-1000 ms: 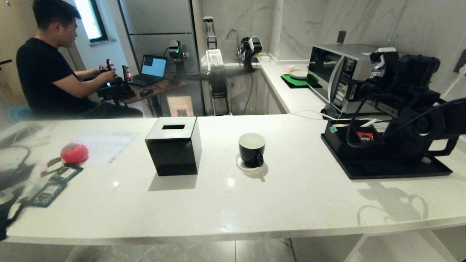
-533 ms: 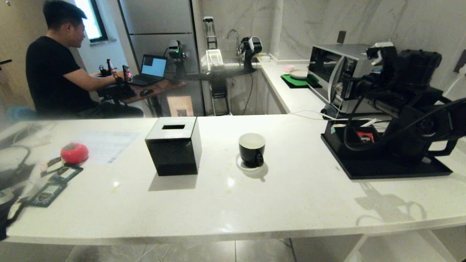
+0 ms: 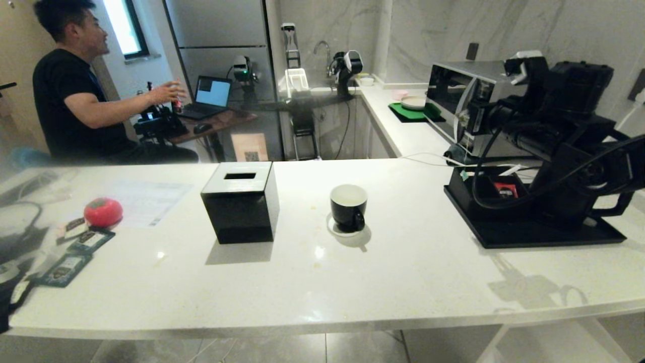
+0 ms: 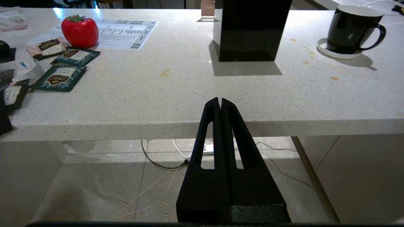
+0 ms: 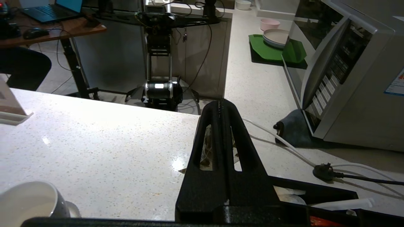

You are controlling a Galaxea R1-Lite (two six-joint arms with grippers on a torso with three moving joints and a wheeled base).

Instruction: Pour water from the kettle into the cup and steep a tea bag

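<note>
The black cup (image 3: 348, 206) (image 4: 352, 28) (image 5: 30, 200) stands on a white coaster mid-counter, its white inside bare. The kettle stands on the black tray (image 3: 529, 234) at the right; only its loop handle (image 3: 612, 212) shows behind my right arm (image 3: 549, 136). My right gripper (image 5: 220, 102) is shut and raised over the tray's far left corner. The pale tea bag (image 5: 206, 148) hangs just under it and shows through the finger slots. My left gripper (image 4: 220, 100) is shut and empty, parked below the counter's front edge.
A black tissue box (image 3: 241, 201) stands left of the cup. A red strawberry toy (image 3: 103, 212) and teal sachets (image 3: 75, 249) lie far left. A microwave (image 3: 453, 96) and a plug with cable (image 5: 325, 171) are behind the tray. A person (image 3: 70, 101) sits at the back left.
My right arm has risen above the tray, its gripper staying shut. The person at the back has lifted a hand off the controls. Cup and left arm have not moved.
</note>
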